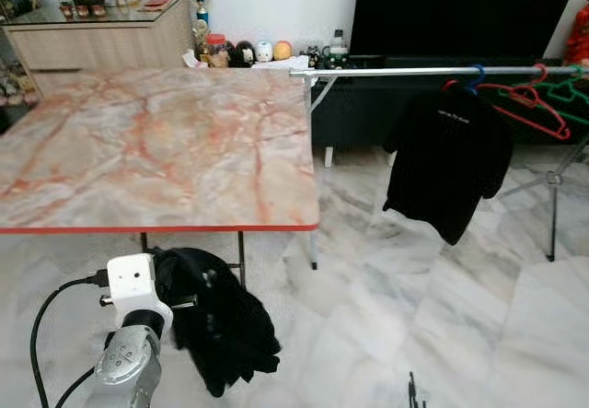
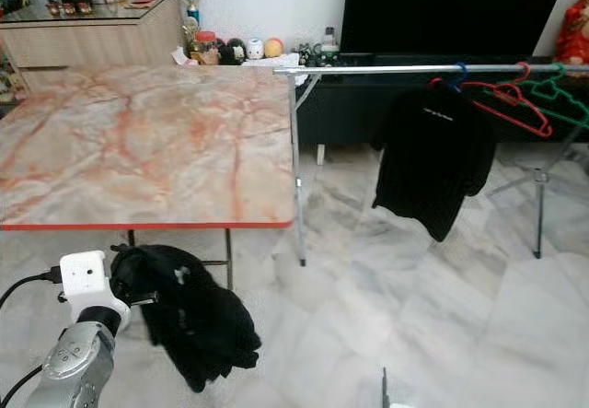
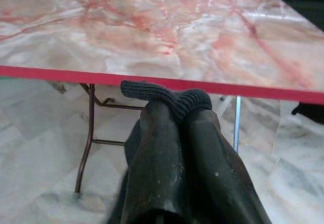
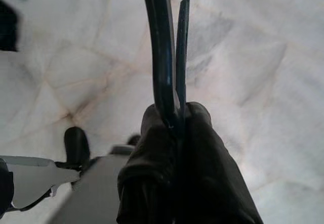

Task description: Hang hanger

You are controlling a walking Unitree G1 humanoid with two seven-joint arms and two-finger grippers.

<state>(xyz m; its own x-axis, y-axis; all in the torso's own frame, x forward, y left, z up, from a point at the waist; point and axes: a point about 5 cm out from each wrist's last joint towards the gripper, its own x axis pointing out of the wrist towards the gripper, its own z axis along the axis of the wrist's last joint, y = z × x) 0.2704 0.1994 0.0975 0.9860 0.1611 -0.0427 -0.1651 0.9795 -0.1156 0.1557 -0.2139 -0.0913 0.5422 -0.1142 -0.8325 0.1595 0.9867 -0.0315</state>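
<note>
Your left gripper (image 3: 169, 100) is clamped on a black garment (image 1: 216, 320) that droops below the table (image 1: 156, 150) edge, hiding any hanger inside. Your right gripper (image 4: 174, 120) pinches a thin black hanger (image 4: 161, 47) over the floor. The rail (image 1: 433, 72) stands well apart, cut off at right.

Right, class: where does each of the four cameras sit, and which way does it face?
Left eye view: on the head, facing forward-down at table and rail; left arm shows.
Right eye view: beside it, sharing that scene.
Left wrist view: along left pincer, shut on black garment, towards the table edge.
Right wrist view: along right pincer, shut on hanger, down at floor.
</note>
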